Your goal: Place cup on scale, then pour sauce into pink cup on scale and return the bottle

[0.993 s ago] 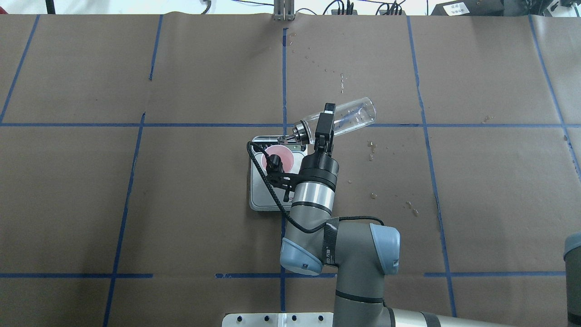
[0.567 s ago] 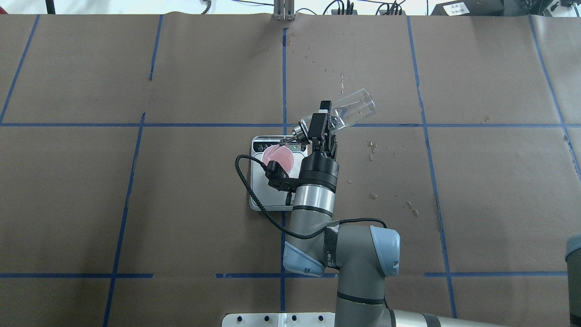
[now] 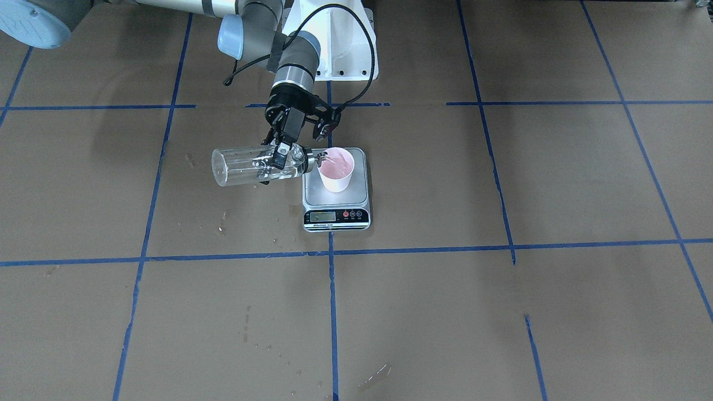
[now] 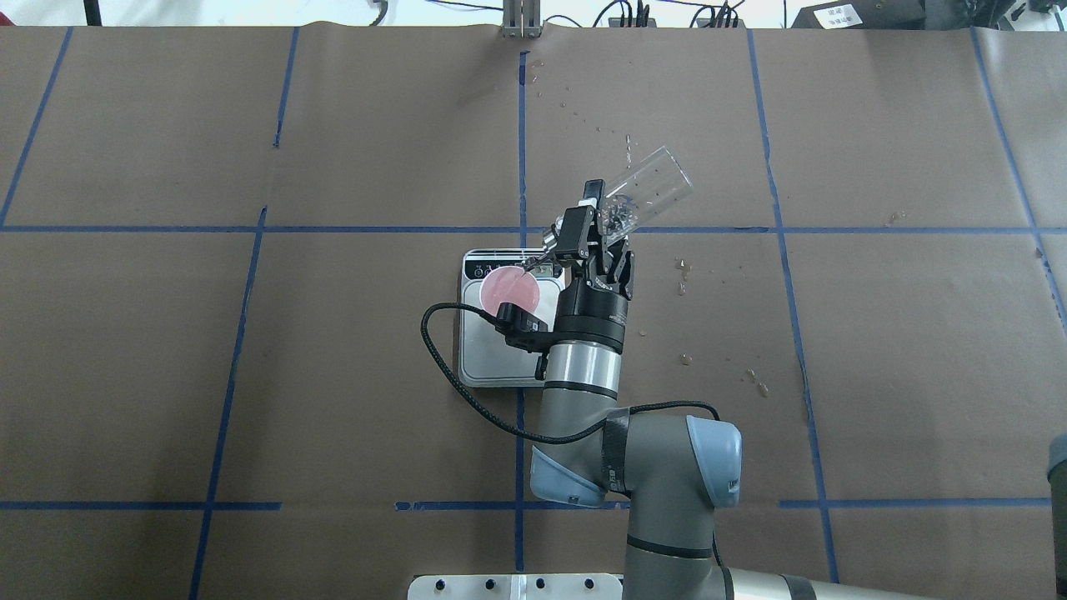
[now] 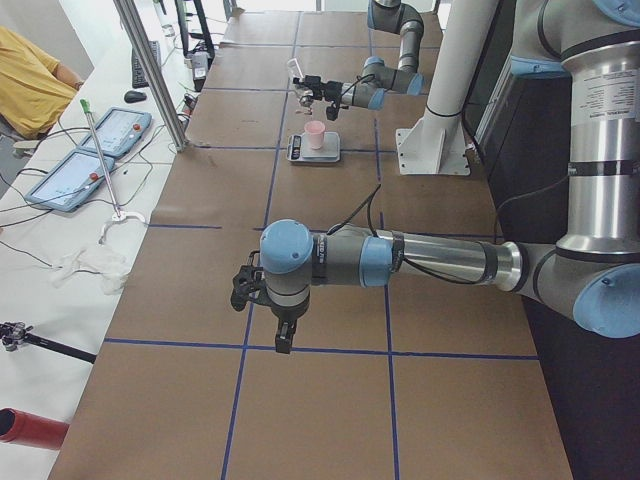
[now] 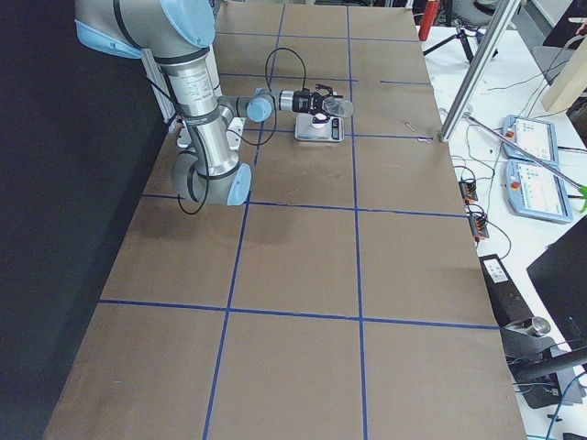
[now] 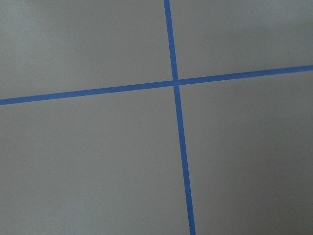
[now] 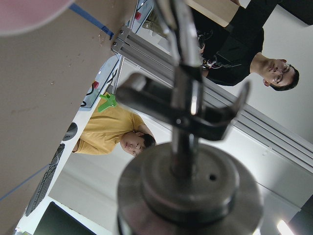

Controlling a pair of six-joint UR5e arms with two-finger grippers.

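The pink cup stands upright on the silver scale, towards its display end, and also shows in the front view. My right gripper is shut on the clear glass bottle near its neck. The bottle is tipped with its base raised and its silver spout over the cup's rim. The right wrist view shows the cap and spout close up, with the cup's edge at top left. My left gripper hangs over bare paper far from the scale; I cannot tell whether it is open or shut.
Dried drops and stains dot the brown paper right of the scale and towards the far edge. A dark grey object sits at the right edge. Operators sit beyond the table's far side.
The right wrist has rolled further, so the bottle's base has swung up and away and the tilt is steeper. The wrist camera has shifted off the cup.
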